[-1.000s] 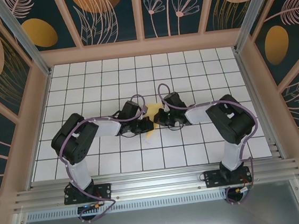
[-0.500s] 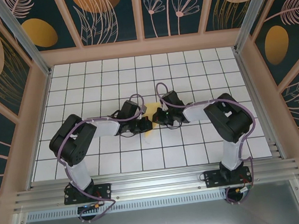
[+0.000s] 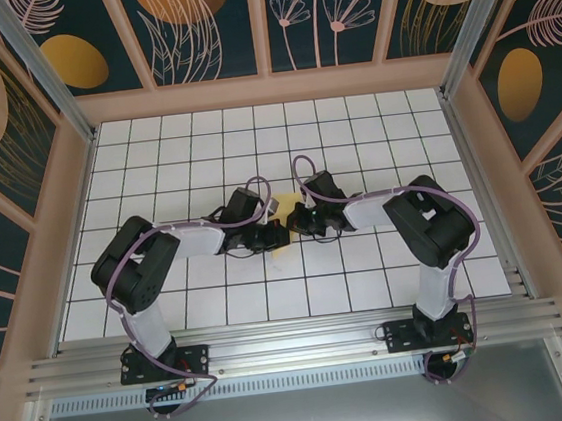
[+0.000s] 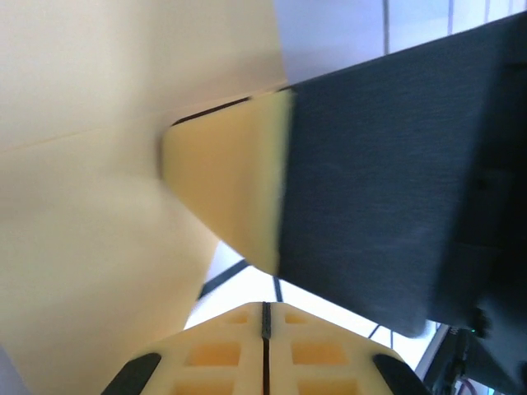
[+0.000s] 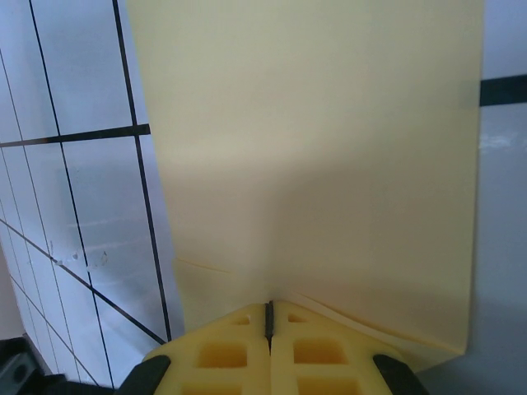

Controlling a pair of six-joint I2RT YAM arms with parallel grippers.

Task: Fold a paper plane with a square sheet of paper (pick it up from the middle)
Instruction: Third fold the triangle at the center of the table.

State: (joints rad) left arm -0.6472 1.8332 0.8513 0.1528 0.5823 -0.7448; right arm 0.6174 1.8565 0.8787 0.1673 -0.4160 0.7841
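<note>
At mid-table (image 3: 155,163) the two arms are meeting nose to nose, and the paper (image 3: 282,247) is lying right where they meet; from above a yellow scrap is peeking out just nearside of the tips. The right gripper (image 3: 301,224) is reaching in from the right, the left gripper (image 3: 277,235) from the left, and both are equally close to it.

Seen from the right wrist, the right gripper (image 5: 268,317) is pinching with its pads pressed together, and the paper (image 5: 313,148) is running straight away from the seam as a strip longer than wide, so its long axis is lining up with those fingers. I am seeing no nose on it; its far end is running out of sight.

Seen from the left wrist, the left gripper (image 4: 263,321) is closed too, with the paper (image 4: 74,247) passing along its left side; whether it is actually catching the sheet I cannot tell. The right arm's pad (image 4: 226,189) is pressing against the paper just ahead.
</note>
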